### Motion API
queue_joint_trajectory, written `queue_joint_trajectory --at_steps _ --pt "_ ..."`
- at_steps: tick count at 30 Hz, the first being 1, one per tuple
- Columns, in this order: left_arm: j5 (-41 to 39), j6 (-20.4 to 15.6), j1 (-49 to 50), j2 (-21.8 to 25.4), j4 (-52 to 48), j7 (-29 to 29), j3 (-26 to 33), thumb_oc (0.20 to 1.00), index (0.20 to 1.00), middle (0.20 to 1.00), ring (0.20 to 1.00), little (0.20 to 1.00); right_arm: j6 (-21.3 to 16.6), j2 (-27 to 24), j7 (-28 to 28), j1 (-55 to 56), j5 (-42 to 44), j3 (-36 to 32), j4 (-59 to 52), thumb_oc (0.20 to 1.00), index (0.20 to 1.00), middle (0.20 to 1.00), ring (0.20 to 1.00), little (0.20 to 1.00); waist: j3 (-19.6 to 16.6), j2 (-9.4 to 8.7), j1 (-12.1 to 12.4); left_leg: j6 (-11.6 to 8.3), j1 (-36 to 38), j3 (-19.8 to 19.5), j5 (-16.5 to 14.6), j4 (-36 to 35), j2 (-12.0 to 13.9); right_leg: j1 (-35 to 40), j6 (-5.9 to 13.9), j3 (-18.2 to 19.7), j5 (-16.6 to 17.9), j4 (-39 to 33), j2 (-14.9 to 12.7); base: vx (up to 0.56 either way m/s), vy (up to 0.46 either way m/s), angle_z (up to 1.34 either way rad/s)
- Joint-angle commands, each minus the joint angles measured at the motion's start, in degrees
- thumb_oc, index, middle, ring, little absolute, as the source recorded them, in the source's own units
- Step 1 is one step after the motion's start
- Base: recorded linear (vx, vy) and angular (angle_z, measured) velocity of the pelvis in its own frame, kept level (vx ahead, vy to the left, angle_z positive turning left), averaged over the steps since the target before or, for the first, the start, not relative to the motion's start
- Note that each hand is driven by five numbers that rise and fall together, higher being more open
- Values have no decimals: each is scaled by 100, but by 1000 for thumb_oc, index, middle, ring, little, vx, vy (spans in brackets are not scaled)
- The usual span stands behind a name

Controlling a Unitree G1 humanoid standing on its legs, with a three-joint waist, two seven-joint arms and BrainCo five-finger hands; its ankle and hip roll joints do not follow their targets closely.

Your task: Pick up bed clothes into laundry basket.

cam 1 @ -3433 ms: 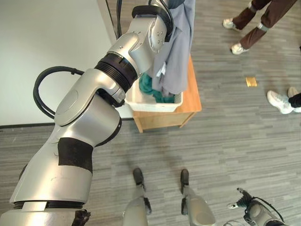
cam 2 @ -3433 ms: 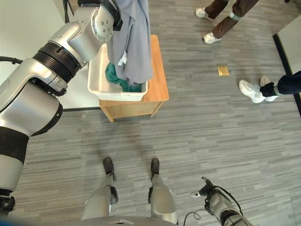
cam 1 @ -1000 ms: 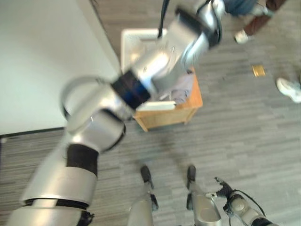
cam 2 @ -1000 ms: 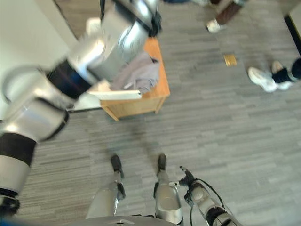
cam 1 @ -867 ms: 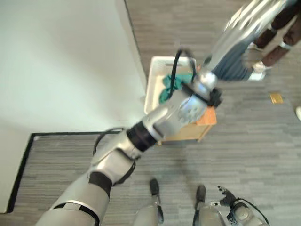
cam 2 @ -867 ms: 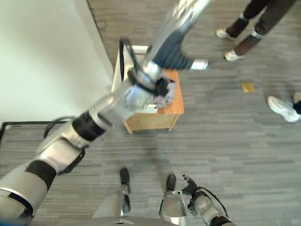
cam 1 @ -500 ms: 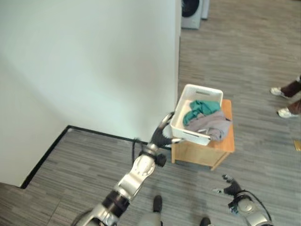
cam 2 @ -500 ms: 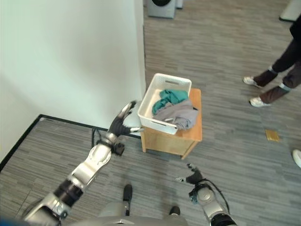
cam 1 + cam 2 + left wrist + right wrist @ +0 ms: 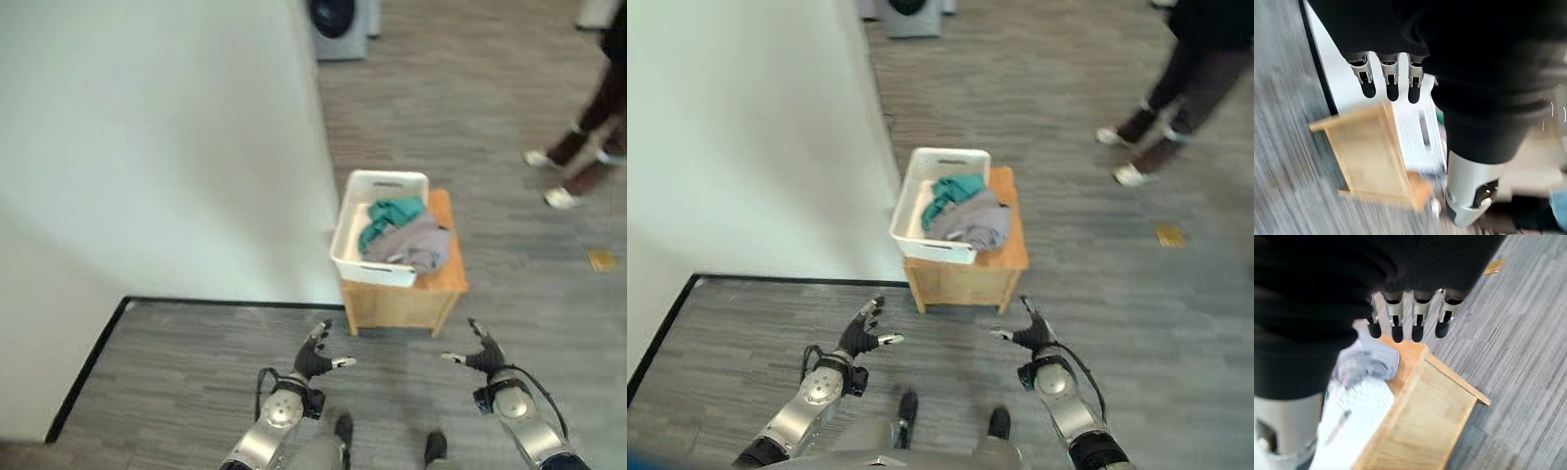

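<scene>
A white laundry basket (image 9: pixel 345 235) stands on a small wooden table (image 9: pixel 402 299) against the white surface. In it lie a teal cloth (image 9: pixel 390 211) and a grey garment (image 9: pixel 413 245), whose edge hangs over the basket's right rim. My left hand (image 9: pixel 314 359) and right hand (image 9: pixel 484 356) are held low in front of the table, one to each side, both open with fingers spread and holding nothing. The left wrist view looks past straight fingers (image 9: pixel 1388 84) at the table (image 9: pixel 1369 156). Beyond the right hand's fingers (image 9: pixel 1416 323) the grey garment (image 9: pixel 1365 363) shows.
A large white surface (image 9: pixel 147 147) with a black bottom edge takes up the left side. A washing machine (image 9: pixel 338 15) stands at the back. A person's legs (image 9: pixel 578 162) are at the right, and a small yellow piece (image 9: pixel 601 259) lies on the floor.
My left arm has come down from above the basket, and the grey garment it held now lies in the basket. The camera has shifted and pulled back; both hands now show low in front.
</scene>
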Motion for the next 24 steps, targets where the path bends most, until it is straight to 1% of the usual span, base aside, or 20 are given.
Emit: queue_joint_trajectory --at_steps 1,2,3,5,6,7,8,9,10,11,12,13,14,15,16,18,19,21,24 --pt "-274 -305 -646 2 -191 56 -166 1000 1000 1000 1000 1000 -78 -40 -228 -766 -500 -122 -153 1000 1000 1000 1000 1000 360 -107 -26 258 808 497 -740 -212 -20 -503 -155 -141 -497 506 339 -144 57 -9" --pt "-240 -305 -779 -14 -114 119 -215 1000 1000 1000 1000 1000 -25 -34 -279 -876 -618 -111 -238 1000 1000 1000 1000 1000 463 -95 -151 298 854 556 -654 -463 9 -867 -103 -157 -488 929 313 -269 95 -13" --pt "-181 -314 -921 -8 -110 165 -264 1000 1000 1000 1000 1000 4 -50 -317 -972 -727 -93 -337 1000 1000 1000 1000 1000 560 -73 -277 348 877 626 -560 -701 34 -1216 10 -124 -519 1360 314 -313 94 -19" --pt "-15 -378 -1095 60 -184 238 -352 1000 1000 1000 1000 1000 -10 -52 -408 -984 -846 -107 -421 1000 1000 1000 1000 1000 708 -65 -447 359 873 786 -416 -865 122 -1617 324 -4 -416 1952 290 -311 37 -34" --pt "-23 -454 -1071 296 -415 225 -16 1000 1000 1000 1000 1000 -234 -518 -20 -273 -512 -866 -1764 1000 1000 1000 1000 1000 770 -112 -544 369 836 1050 -316 -998 247 -1632 333 -52 -642 2276 112 -266 -17 -42" --pt "-24 -453 -1056 296 -423 223 -33 1000 1000 1000 1000 1000 -225 -521 -2 -221 -509 -893 -1808 1000 1000 1000 1000 1000 748 -114 -526 368 820 1057 -287 -1003 241 -1643 327 -47 -611 2255 110 -261 -54 -53" --pt "-82 -474 -976 304 -404 206 43 1000 1000 1000 1000 1000 -236 -587 -67 -73 -563 -925 -1736 1000 1000 1000 1000 1000 732 -132 -501 368 743 1176 -227 -1008 291 -1507 196 -167 -707 2193 2 -210 -113 -70" --pt "-71 -450 -912 289 -453 229 76 1000 1000 1000 1000 1000 -334 -559 28 139 -525 -1039 -1814 1000 1000 1000 1000 1000 706 -186 -424 383 624 1320 -180 -994 372 -1276 77 -219 -781 2152 -189 -194 -111 -75" --pt "-67 -448 -904 287 -455 231 69 1000 1000 1000 1000 1000 -335 -560 34 158 -525 -1047 -1825 1000 1000 1000 1000 1000 707 -192 -401 383 643 1341 -195 -990 367 -1272 80 -196 -797 2163 -191 -151 -115 -95" --pt "-95 -462 -890 280 -460 226 63 1000 1000 1000 1000 1000 -400 -637 11 226 -520 -1083 -1858 1000 1000 1000 1000 1000 689 -278 -338 373 600 1434 -211 -921 371 -1018 139 -156 -822 1994 -289 -44 -94 -87" --pt "6 -436 -898 270 -462 211 -25 1000 1000 1000 1000 1000 -400 -591 33 215 -455 -1106 -1834 1000 1000 1000 1000 1000 653 -369 -276 380 580 1421 -231 -868 320 -868 98 -28 -839 1784 -234 -63 -97 -86" --pt "8 -435 -904 275 -462 213 -27 1000 1000 1000 1000 1000 -401 -585 34 211 -455 -1109 -1833 1000 1000 1000 1000 1000 643 -372 -271 378 546 1425 -202 -860 324 -877 90 -30 -786 1736 -226 7 -128 -69" --pt "34 -398 -927 185 -346 209 37 1000 1000 1000 1000 1000 -345 -563 73 78 -460 -928 -1654 1000 1000 1000 1000 1000 460 -490 -147 354 468 1532 -204 -829 292 -661 197 -34 -757 1225 -249 22 -68 -40" --pt "35 -403 -927 187 -339 208 43 1000 1000 1000 1000 1000 -345 -558 71 69 -462 -918 -1647 1000 1000 1000 1000 1000 457 -495 -129 355 472 1558 -213 -824 294 -646 201 -14 -726 1174 -241 47 -187 -52" --pt "-11 -409 -956 119 -338 282 1 1000 1000 1000 1000 1000 -310 -433 75 -73 -482 -697 -1563 1000 1000 1000 1000 1000 441 -518 -106 334 494 1559 -232 -813 300 -629 224 19 -592 987 -198 14 -148 -49" --pt "-75 -415 -981 84 -324 330 23 1000 1000 1000 1000 1000 -298 -393 77 -149 -482 -577 -1524 1000 1000 1000 1000 1000 425 -519 -123 327 508 1567 -213 -875 322 -573 237 78 -537 818 -162 34 -115 -38" --pt "-280 -578 37 567 -1197 161 821 1000 1000 1000 1000 1000 -757 -3 772 1286 856 -863 -2490 1000 1000 1000 1000 1000 -76 -172 -399 -153 1390 1465 -375 -1077 805 -71 -138 -811 -946 698 104 46 -17 -4" --pt "-304 -575 27 594 -1478 174 790 1000 1000 1000 1000 1000 -746 -9 751 1292 806 -862 -2533 1000 1000 1000 1000 1000 -54 -202 -382 -76 1346 1389 -437 -1140 724 -164 -105 -764 -927 760 128 -24 50 13" --pt "-392 -544 -80 666 -1561 187 827 1000 1000 1000 1000 1000 -608 -29 620 1094 601 -829 -2499 1000 1000 1000 1000 1000 28 -287 -324 -36 1226 1405 -429 -1140 678 -363 -17 -697 -887 968 100 -87 30 8"
